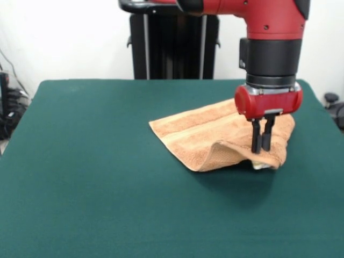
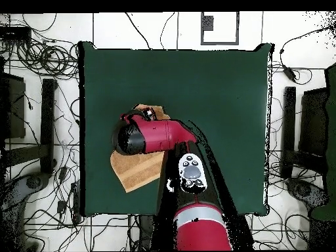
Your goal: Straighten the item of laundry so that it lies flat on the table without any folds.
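Pinching raised fold of towel (image 1: pixel 215 134): your end effector (image 1: pixel 262 144), fingers clenched on cloth. Towel still bunched, near tabletop (image 1: pixel 97 161) right edge, front view.

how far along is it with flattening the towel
Not far. Done: little that shows; the light-orange terry-cloth towel is still folded over, with a raised hump at its near edge. In hand: the red-and-black gripper has its fingers close together at that raised fold, seemingly pinching it. Left: pull the fold open and lay the towel flat on the dark green felt table.
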Action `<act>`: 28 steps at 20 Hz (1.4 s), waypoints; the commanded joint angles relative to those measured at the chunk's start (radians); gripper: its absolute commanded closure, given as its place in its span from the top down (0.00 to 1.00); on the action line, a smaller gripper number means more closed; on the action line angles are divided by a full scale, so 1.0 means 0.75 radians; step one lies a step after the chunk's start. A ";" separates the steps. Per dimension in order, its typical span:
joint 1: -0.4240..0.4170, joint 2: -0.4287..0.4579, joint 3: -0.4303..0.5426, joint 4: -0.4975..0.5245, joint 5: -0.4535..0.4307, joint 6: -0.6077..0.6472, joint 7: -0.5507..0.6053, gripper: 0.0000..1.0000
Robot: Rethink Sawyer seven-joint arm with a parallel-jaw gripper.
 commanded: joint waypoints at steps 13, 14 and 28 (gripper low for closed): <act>-0.019 0.119 0.172 -0.098 -0.152 -0.261 0.098 1.00; -0.025 0.114 0.176 -0.087 -0.138 -0.286 0.128 1.00; -0.010 0.067 0.132 -0.063 -0.090 -0.006 0.090 1.00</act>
